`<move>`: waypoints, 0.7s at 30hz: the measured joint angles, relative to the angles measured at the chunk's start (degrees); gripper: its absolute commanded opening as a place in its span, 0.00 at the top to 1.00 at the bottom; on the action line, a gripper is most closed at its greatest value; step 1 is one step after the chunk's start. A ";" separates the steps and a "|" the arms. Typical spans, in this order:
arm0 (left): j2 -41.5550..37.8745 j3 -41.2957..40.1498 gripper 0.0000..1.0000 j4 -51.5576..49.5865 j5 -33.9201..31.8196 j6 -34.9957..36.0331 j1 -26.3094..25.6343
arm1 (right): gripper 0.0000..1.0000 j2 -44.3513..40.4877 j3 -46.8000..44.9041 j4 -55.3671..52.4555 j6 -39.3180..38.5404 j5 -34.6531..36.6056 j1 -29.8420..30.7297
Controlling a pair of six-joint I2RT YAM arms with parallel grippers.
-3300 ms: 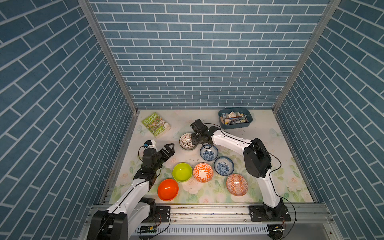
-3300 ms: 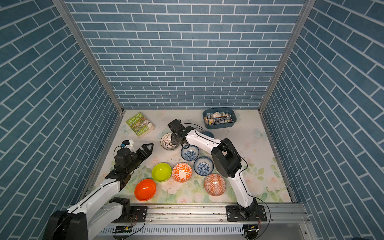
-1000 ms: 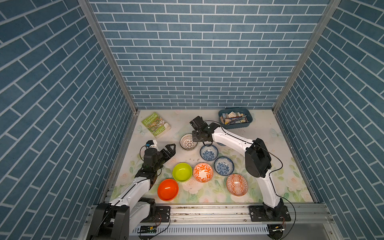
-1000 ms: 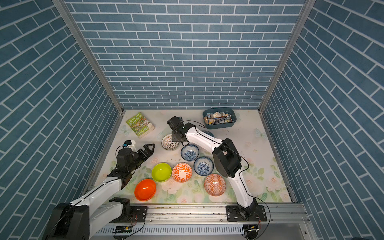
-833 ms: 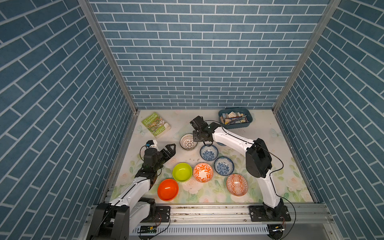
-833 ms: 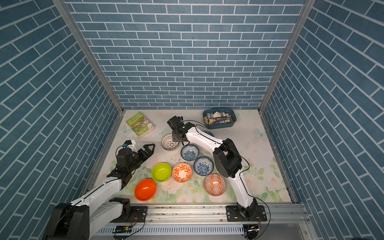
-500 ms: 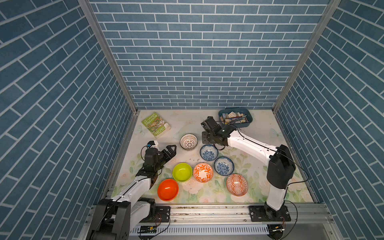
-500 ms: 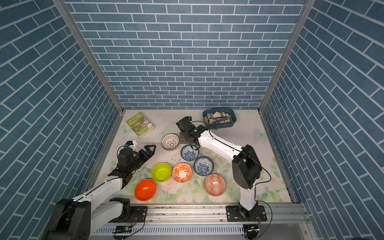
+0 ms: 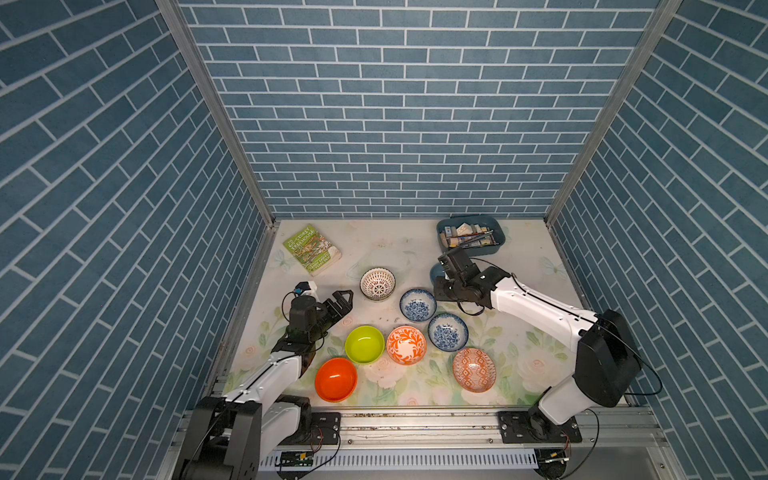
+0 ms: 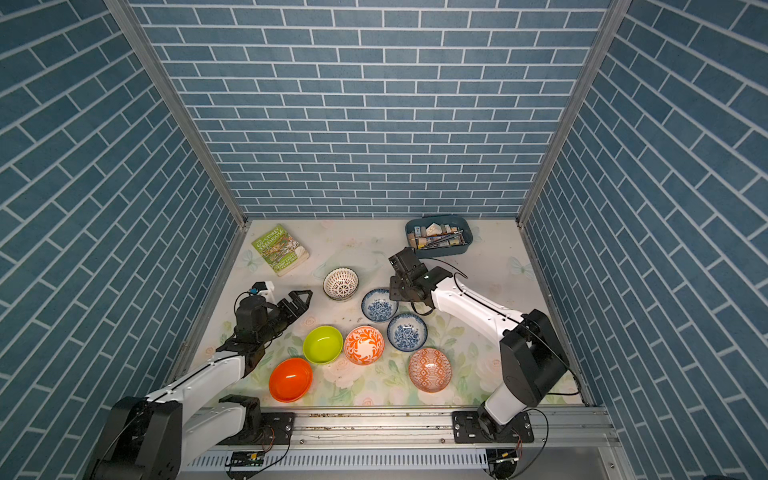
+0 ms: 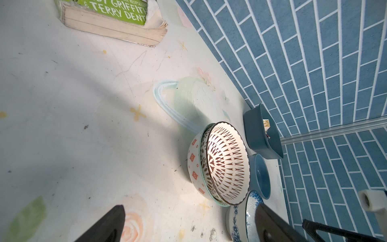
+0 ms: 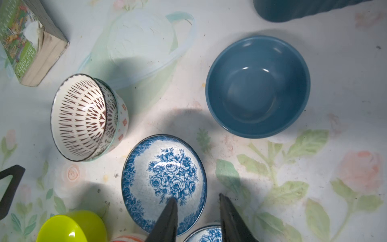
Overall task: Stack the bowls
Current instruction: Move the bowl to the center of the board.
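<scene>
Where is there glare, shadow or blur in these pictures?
Right wrist view: small glare spots on a blue-floral bowl and the plain blue bowl, a shadow across the mat between them. Left wrist view: bright patch on the white lattice bowl, shaded mat beside it. Both top views: soft light, brick walls splayed by the wide lens.

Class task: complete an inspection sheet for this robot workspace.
Surface: floral-print table mat, scuffed, dark specks.
Job's things: round white dark-lattice bowl nested in orange-diamond bowl; unstacked: plain blue bowl, two blue-floral bowls, lime bowl, plain orange bowl, two orange-patterned bowls.
Clutter: green paperback book; blue rectangular tray of pencils.
Grippers: left gripper open, empty; right gripper open, empty, above a blue-floral bowl's rim.
Cables: black cable loops at right wrist.
Surroundings: blue brick-pattern walls.
</scene>
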 measured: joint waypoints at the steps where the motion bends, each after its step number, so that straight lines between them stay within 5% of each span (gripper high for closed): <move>1: 0.00 0.00 0.00 0.00 -0.02 0.00 0.00 | 0.64 0.11 -0.22 0.07 0.00 -0.22 0.00; 21: 0.63 0.00 0.00 0.42 -0.17 0.00 0.00 | 0.69 8.79 -0.28 4.07 0.04 -3.04 -0.31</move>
